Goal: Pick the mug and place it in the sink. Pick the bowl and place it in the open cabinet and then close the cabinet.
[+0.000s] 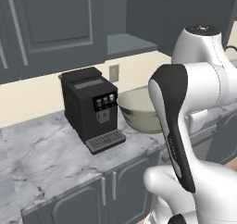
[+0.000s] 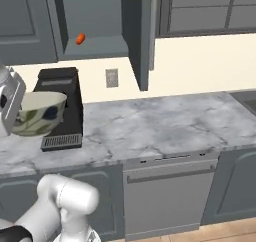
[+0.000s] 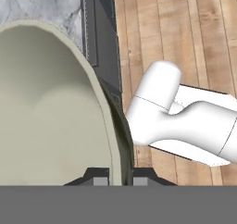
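While gripper (image 3: 121,177) pinches its thin rim, rounded smooth bowl (image 3: 51,107), veined marble counter (image 2: 165,123)

White arm folded at elbow, hand (image 3: 121,176) pinched shut on bowl (image 3: 51,107) rim

Rendered home kitchen. A grey-veined marble counter (image 2: 165,123) ran along a cream wall, with dark slate base cabinets (image 1: 83,200) with arched panels below it. A black espresso machine (image 1: 92,108) stood on the counter at the left, near a wall outlet (image 2: 112,78). Right of it, under the counter, sat a dishwasher front (image 2: 167,198) with a bar handle. Above hung slate upper cabinets; one cabinet (image 2: 95,23) stood open, showing a paler shelf with a small orange item (image 2: 80,39) on it. A sink (image 2: 247,100) edge showed at the far right. Wood plank floor (image 3: 185,38) lay in front of the counter.
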### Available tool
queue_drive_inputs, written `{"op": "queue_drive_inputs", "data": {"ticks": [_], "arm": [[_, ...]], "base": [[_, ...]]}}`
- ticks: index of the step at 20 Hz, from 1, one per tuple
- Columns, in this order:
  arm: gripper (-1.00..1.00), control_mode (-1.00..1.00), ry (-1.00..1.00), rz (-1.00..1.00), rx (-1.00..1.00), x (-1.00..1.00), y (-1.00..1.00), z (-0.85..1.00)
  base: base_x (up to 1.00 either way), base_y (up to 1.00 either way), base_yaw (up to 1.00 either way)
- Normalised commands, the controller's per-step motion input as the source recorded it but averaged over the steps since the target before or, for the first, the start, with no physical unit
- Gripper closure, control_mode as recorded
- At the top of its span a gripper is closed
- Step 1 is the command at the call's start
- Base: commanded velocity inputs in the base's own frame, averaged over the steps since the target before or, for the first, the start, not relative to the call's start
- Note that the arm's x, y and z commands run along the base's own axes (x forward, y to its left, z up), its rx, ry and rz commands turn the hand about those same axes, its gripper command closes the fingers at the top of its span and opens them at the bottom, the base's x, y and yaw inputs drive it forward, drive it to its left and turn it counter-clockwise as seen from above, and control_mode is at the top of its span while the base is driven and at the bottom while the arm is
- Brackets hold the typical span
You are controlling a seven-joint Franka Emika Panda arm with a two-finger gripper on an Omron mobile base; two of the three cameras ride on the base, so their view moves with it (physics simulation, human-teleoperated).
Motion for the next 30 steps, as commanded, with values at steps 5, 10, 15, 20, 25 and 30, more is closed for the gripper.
{"op": "queue_drive_inputs", "data": {"ticks": [5, 10, 15, 20, 25, 30], "arm": [[1.0, 1.0, 0.0, 0.0, 0.0, 0.0, 0.0, 0.0], [1.0, 1.0, 0.0, 0.0, 0.0, 0.0, 0.0, 0.0], [1.0, 1.0, 0.0, 0.0, 0.0, 0.0, 0.0, 0.0], [1.0, 1.0, 0.0, 0.0, 0.0, 0.0, 0.0, 0.0], [1.0, 1.0, 0.0, 0.0, 0.0, 0.0, 0.0, 0.0], [1.0, 1.0, 0.0, 0.0, 0.0, 0.0, 0.0, 0.0]], "base": [[0.0, -0.36, -0.13], [0.23, 0.06, -0.45], [0.55, 0.23, -0.27], [0.97, 0.1, -0.14], [0.95, 0.18, -0.1], [0.75, -0.04, -0.01]]}}
